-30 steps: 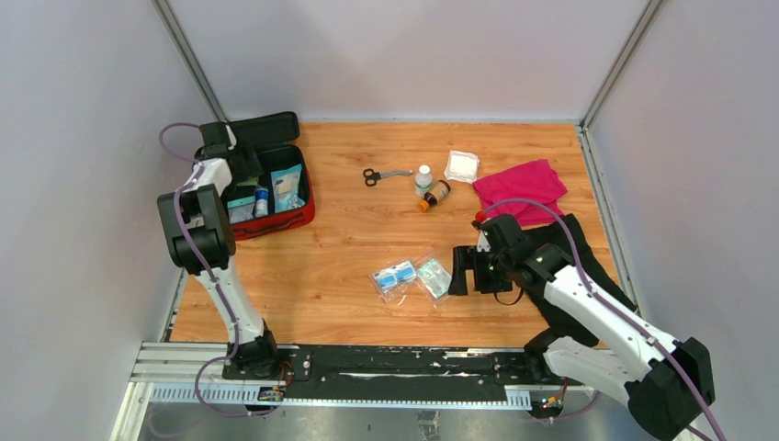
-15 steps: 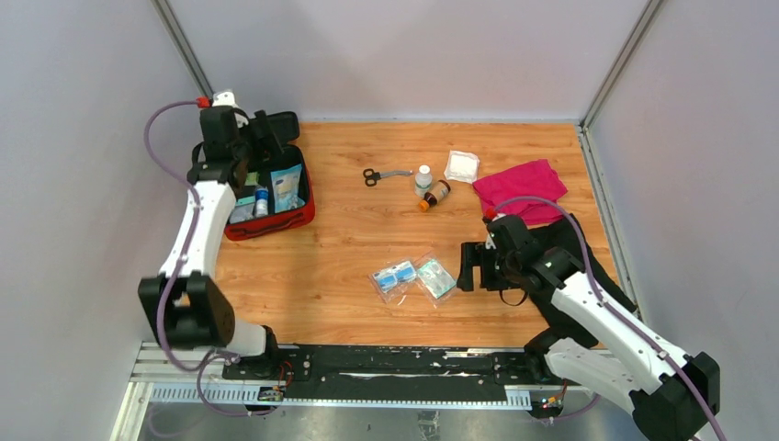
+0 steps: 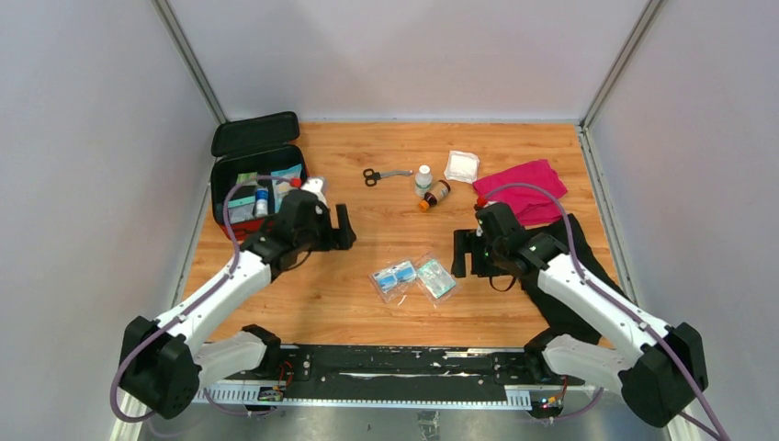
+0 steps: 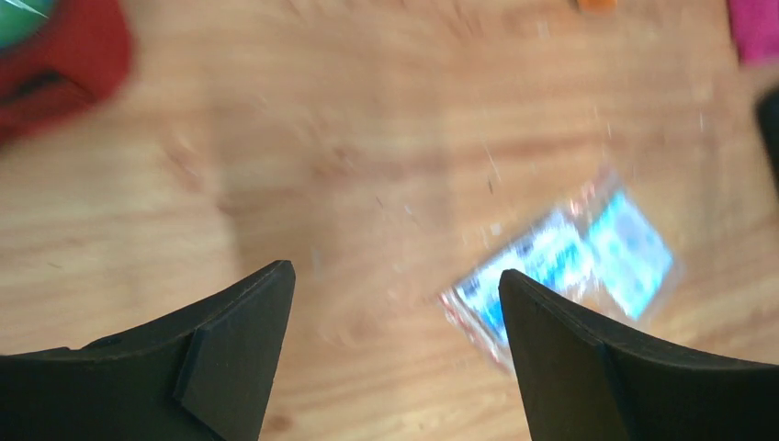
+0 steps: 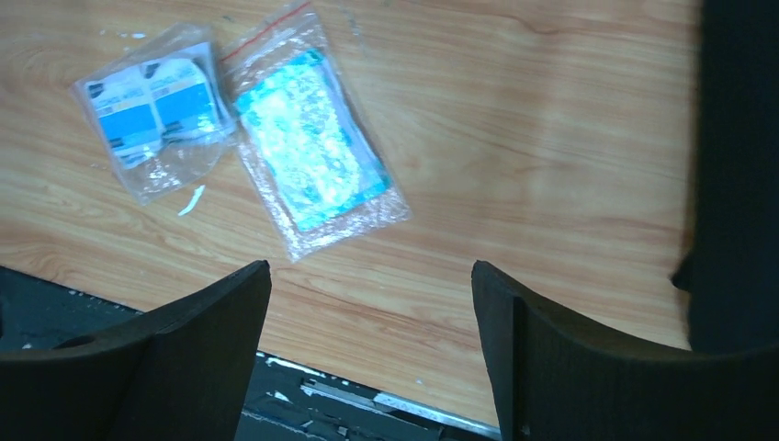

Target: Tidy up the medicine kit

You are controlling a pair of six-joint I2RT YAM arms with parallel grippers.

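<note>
The medicine kit (image 3: 253, 133) lies open at the far left, red with a black lid, with packets and small bottles inside. Its red corner shows in the left wrist view (image 4: 64, 55). My left gripper (image 3: 349, 228) is open and empty, just right of the kit and pointing right. In the left wrist view (image 4: 395, 273) a blurred blue packet (image 4: 570, 266) lies ahead of it. My right gripper (image 3: 457, 254) is open and empty, just right of the blue packet (image 3: 394, 276) and a green packet (image 3: 435, 277). Both packets show in the right wrist view (image 5: 152, 96) (image 5: 312, 152), beyond the gripper (image 5: 369, 268).
Scissors (image 3: 384, 175), a white bottle (image 3: 423, 178), a brown bottle (image 3: 436, 194) and a gauze pad (image 3: 462, 166) lie at the far middle. A magenta cloth (image 3: 519, 186) and a black cloth (image 3: 570, 266) lie at right. The black rail (image 3: 367, 363) runs along the near edge.
My left arm has swung away from the kit, down and right, to the middle of the table. My right gripper has shifted slightly farther.
</note>
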